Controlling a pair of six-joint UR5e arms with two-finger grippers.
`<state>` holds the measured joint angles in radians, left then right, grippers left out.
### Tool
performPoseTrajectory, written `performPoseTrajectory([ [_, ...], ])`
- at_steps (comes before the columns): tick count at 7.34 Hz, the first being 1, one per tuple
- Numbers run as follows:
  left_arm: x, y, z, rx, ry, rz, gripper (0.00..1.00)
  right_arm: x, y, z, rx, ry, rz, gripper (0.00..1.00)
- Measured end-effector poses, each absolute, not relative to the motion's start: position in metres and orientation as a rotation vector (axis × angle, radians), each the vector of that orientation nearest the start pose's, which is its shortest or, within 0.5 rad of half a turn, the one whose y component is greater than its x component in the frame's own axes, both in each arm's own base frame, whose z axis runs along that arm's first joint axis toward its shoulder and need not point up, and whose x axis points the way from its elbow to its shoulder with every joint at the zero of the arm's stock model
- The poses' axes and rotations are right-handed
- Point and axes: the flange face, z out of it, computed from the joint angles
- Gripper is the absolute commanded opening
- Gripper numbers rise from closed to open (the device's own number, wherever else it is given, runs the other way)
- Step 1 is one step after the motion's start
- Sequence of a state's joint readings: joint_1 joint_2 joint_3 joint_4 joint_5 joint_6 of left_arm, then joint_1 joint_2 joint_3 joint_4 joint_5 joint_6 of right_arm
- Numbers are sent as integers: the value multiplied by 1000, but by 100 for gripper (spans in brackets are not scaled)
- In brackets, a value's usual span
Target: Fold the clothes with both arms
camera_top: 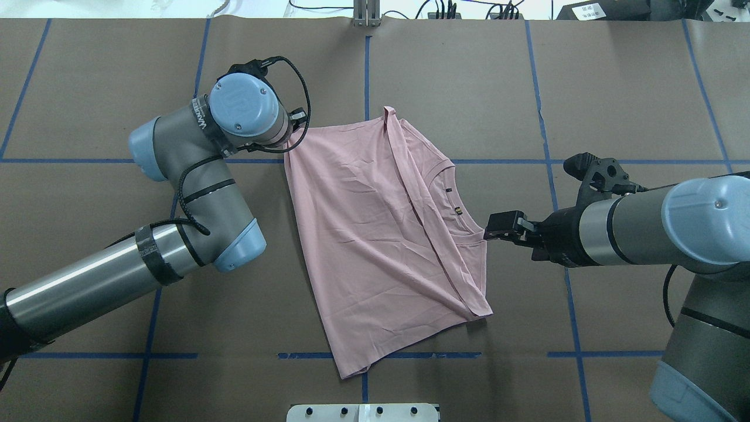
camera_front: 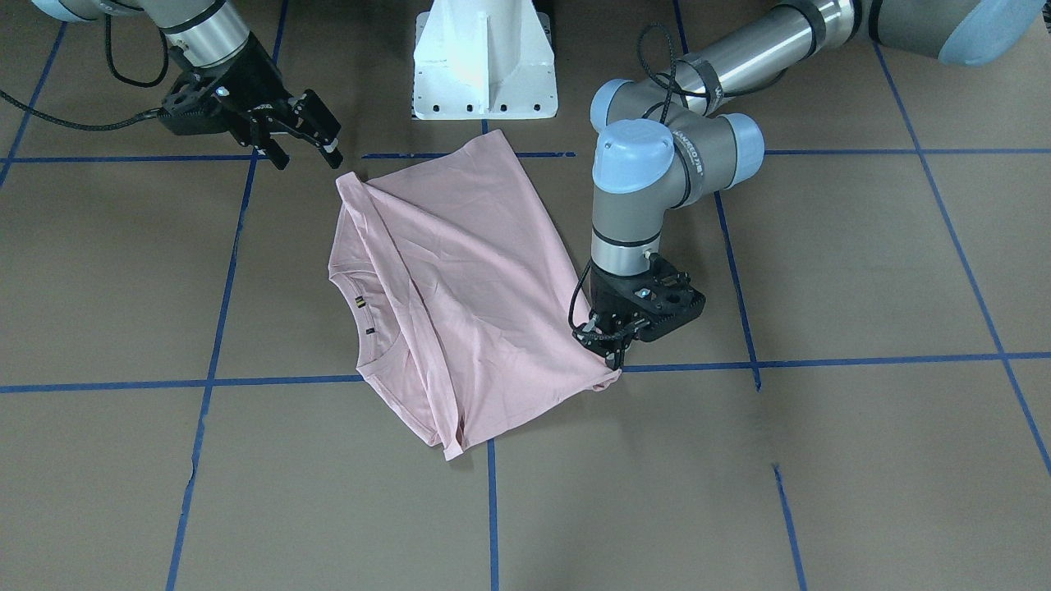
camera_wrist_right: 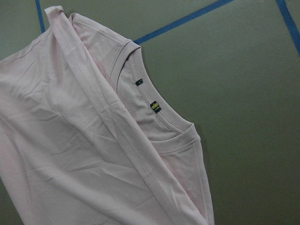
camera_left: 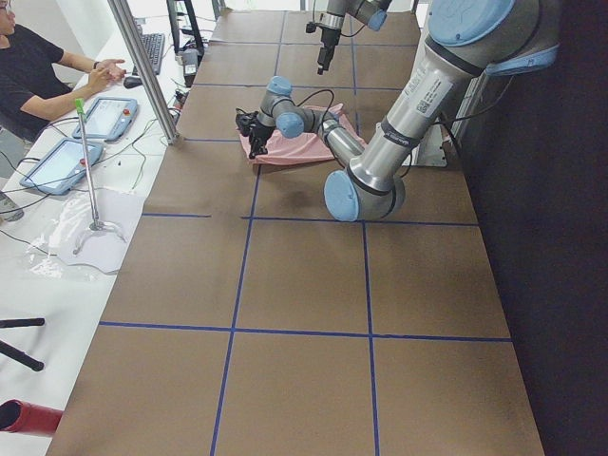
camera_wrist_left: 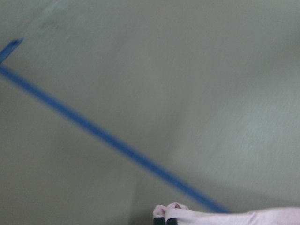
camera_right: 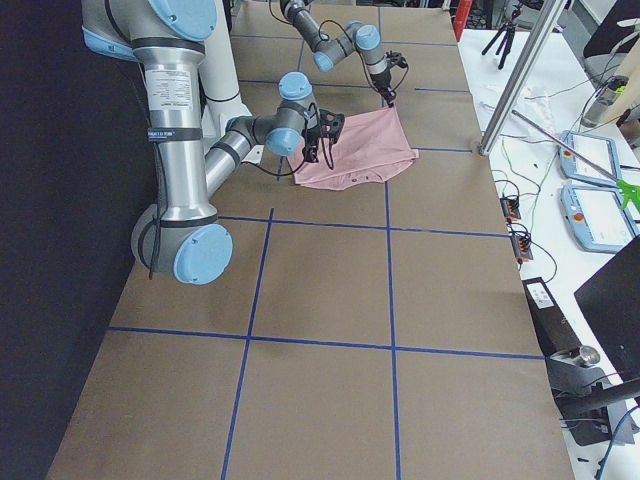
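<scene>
The pale pink T-shirt (camera_front: 468, 279) lies on the brown table, folded over itself with its plain side up. Its ribbed collar (camera_top: 454, 202) and small dark labels show along one edge. My left gripper (camera_front: 614, 349) points down at the shirt's hem corner and is shut on a bunch of the fabric, which shows between its fingertips (camera_wrist_left: 165, 220) in the left wrist view. In the overhead view the wrist hides that gripper. My right gripper (camera_front: 308, 161) hovers open and empty just off the opposite shirt corner, near the collar side (camera_top: 495, 225). The right wrist view shows the T-shirt (camera_wrist_right: 93, 140) and the taped table.
The white pedestal base (camera_front: 484, 61) stands at the robot's side of the table, just behind the shirt. Blue tape lines (camera_front: 493, 509) grid the brown surface. A person (camera_left: 38, 71) sits at a side bench with tablets (camera_left: 62, 161) beyond a metal post (camera_left: 142, 66).
</scene>
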<state>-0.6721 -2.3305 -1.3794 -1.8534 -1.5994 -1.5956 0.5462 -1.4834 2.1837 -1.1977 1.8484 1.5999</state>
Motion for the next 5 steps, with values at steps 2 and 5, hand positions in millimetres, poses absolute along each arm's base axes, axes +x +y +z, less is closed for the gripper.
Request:
performPoseTrajectory([
  [2,544,-620,247,354,868,-616,0,-348,-336,294,28,-1094,370,100],
  [5,553,-654,277,487,874,-597,34,-353,-337,300,20,-1081,374,100],
])
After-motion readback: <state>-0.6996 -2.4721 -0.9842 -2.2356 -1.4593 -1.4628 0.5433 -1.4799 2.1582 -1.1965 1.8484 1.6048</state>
